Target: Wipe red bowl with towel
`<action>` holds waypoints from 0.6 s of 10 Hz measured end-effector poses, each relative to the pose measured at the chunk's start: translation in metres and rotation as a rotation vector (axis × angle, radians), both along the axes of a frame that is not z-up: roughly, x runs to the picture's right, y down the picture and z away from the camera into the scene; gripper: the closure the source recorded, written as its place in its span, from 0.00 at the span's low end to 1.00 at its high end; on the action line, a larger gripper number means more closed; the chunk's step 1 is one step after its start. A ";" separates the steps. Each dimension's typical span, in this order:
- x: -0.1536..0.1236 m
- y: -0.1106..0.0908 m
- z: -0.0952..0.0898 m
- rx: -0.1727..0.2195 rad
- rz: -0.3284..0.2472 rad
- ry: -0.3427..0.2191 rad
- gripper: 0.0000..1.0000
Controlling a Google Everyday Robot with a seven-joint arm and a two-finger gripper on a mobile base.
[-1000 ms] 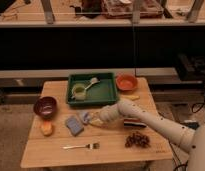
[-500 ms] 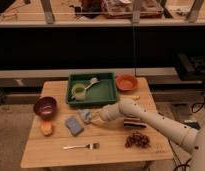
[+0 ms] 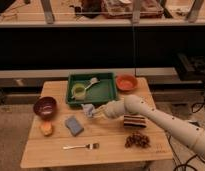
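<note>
The red bowl (image 3: pixel 126 82) sits at the table's back right, just right of the green tray. My gripper (image 3: pixel 92 113) is over the middle of the table, reaching in from the right, shut on the towel (image 3: pixel 87 109), a small pale grey-blue cloth that bunches up at its tip. The towel is lifted a little off the wood, well left of and nearer than the red bowl.
The green tray (image 3: pixel 109 94) holds a yellow-green cup (image 3: pixel 78 91) and a brush. A maroon bowl (image 3: pixel 45 106), an orange fruit (image 3: pixel 46 129), a blue sponge (image 3: pixel 74 125), a fork (image 3: pixel 82 147), a striped block (image 3: pixel 134 120) and a dark cluster (image 3: pixel 137 140) lie on the table.
My gripper with the towel has drifted up and slightly back, toward the tray's front edge. Nothing else has moved.
</note>
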State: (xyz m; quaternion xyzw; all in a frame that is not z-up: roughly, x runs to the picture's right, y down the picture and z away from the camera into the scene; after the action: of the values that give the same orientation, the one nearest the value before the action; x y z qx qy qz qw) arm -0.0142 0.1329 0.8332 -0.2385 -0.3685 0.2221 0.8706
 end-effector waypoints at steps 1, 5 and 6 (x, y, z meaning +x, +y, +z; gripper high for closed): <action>0.010 -0.005 -0.005 0.010 -0.009 0.045 1.00; 0.078 -0.001 -0.003 -0.010 0.056 0.169 1.00; 0.095 0.001 -0.003 -0.007 0.090 0.175 1.00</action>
State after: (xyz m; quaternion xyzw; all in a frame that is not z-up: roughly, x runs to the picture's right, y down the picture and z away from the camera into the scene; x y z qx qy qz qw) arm 0.0810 0.1337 0.8297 -0.2044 -0.3007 0.2821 0.8878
